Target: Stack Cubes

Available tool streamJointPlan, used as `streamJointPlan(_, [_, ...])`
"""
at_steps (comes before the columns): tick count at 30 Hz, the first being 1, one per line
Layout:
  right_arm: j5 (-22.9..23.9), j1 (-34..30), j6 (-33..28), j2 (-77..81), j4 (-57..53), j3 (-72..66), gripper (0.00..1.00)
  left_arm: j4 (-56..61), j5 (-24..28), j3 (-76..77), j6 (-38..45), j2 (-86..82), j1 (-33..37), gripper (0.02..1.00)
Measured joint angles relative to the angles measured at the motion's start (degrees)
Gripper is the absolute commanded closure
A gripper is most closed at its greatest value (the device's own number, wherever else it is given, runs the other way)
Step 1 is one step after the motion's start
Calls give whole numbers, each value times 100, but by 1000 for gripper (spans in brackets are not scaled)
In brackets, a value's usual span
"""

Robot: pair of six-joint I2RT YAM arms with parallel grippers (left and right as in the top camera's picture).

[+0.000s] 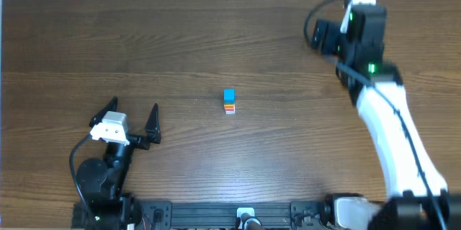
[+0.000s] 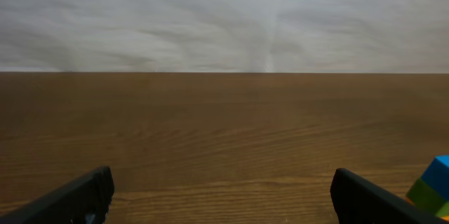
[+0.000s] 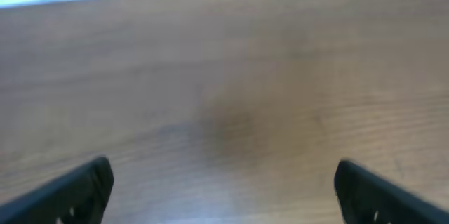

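Stack of cubes (image 1: 229, 102), blue cube (image 1: 229, 96) on top, standing upright near the middle of the table (image 1: 144, 28), well apart from both arms. The left gripper (image 1: 135, 104) sits near its base with its 2 fingers spread wide and holding nothing, while the right gripper (image 3: 223, 164), likewise wide and empty, hangs over bare wood at the far right. Likely hazard: the stack is narrow, so an arm brushing it in passing could tip it or knock the blue cube off.
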Motion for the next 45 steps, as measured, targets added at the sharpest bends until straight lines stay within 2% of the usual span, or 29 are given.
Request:
streamJointPlan(8, [-13, -4, -46, -2004, 2100, -2396, 12, -2, -2, 0, 0, 0, 0, 20])
streamJointPlan(17, [-11, -332, -125, -4415, 2813, -3906, 9, -2, 0, 0, 0, -2, 0, 20])
streamJointPlan(25, [-9, -417, -129, -6089, 3132, -4918, 9, -2, 0, 0, 0, 0, 0, 20])
streamJointPlan(34, [-9, -415, -127, -7058, 3294, -5643, 9, -2, -2, 0, 0, 0, 0, 23])
streamJointPlan(45, [48, -398, -127, -7173, 2127, -5746, 9, -2, 0, 0, 0, 0, 0, 20])
